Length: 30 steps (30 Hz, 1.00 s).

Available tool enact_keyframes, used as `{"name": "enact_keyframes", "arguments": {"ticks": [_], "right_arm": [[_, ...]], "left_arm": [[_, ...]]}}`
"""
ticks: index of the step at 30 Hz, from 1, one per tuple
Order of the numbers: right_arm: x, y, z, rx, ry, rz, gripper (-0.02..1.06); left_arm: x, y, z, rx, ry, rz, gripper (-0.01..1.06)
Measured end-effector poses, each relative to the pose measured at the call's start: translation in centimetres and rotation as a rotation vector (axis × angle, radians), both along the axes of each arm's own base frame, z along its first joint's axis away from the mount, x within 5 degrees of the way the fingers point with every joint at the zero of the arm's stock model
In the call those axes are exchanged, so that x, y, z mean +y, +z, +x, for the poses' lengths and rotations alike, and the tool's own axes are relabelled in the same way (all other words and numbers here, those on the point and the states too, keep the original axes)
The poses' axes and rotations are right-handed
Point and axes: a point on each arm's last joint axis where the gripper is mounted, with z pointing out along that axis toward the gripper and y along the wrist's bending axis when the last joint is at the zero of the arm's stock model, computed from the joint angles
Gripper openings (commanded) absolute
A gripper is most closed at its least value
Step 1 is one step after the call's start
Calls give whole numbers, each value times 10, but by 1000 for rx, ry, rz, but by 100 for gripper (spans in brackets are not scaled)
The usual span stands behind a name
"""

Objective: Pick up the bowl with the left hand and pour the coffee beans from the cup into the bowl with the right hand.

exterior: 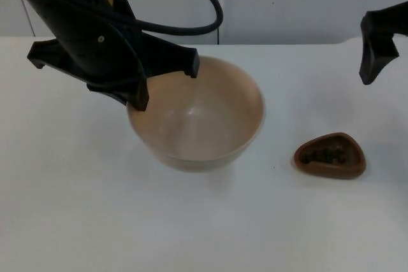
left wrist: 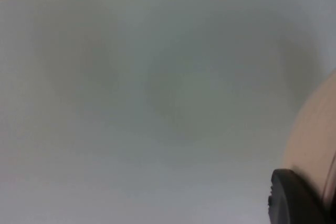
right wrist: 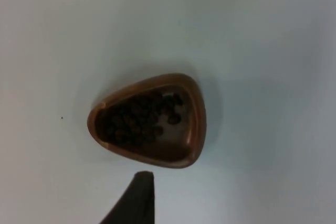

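A beige bowl (exterior: 197,116) is at the middle of the table, nothing inside it. My left gripper (exterior: 141,97) is at its left rim, shut on the rim. In the left wrist view one black fingertip (left wrist: 294,200) lies against the bowl's outer wall (left wrist: 312,129). A brown, rounded-triangle cup (exterior: 330,155) holding coffee beans (exterior: 326,155) stands on the table right of the bowl. My right gripper (exterior: 370,68) hangs open above and behind the cup, apart from it. In the right wrist view the cup (right wrist: 149,120) with its beans (right wrist: 139,119) sits just beyond a fingertip (right wrist: 137,195).
The white table top (exterior: 76,208) ends at the grey partition wall (exterior: 287,4) behind. The left arm's black body (exterior: 83,23) stands over the table's back left.
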Motion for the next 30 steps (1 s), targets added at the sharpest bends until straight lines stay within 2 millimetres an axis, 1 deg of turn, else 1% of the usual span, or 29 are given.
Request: {"name": "enact_keyframes", "arguments": {"ticks": [5,8,9,13,14,15,17,20,21,25,30], "right_arm": [[1,-13,3,24,-11,-4,105],[3,-32,9,64,-23,-14,103],[3,-32,9,64,-23,-14,101],[6,-58,16,105,-22,-29,97],[7,-65,17,114,-21,-32,96],[7,-65,17,114,-21,-32,96],[8,-79,21,129,-21,-36,96],[9,-93,23,144,-20,-41,96],[9,-93,23,144,-20,-41,96],[10,-106,26,149,-17,-40,96],[12,-110,30,112,-13,-25,95]], "left_arm": [[0,0,0,-4,0,-2,0],[0,0,1,-7,-1,-4,0],[0,0,1,-7,-1,-4,0],[-1,0,1,-10,-1,-6,0],[-1,0,1,-10,-1,-6,0],[-1,0,1,-10,-1,-6,0],[-1,0,1,-10,-1,-6,0],[-1,0,1,-10,-1,-6,0],[-1,0,1,-10,-1,-6,0],[-1,1,1,-15,-1,-10,0],[-1,1,2,-20,-2,-13,0]]}}
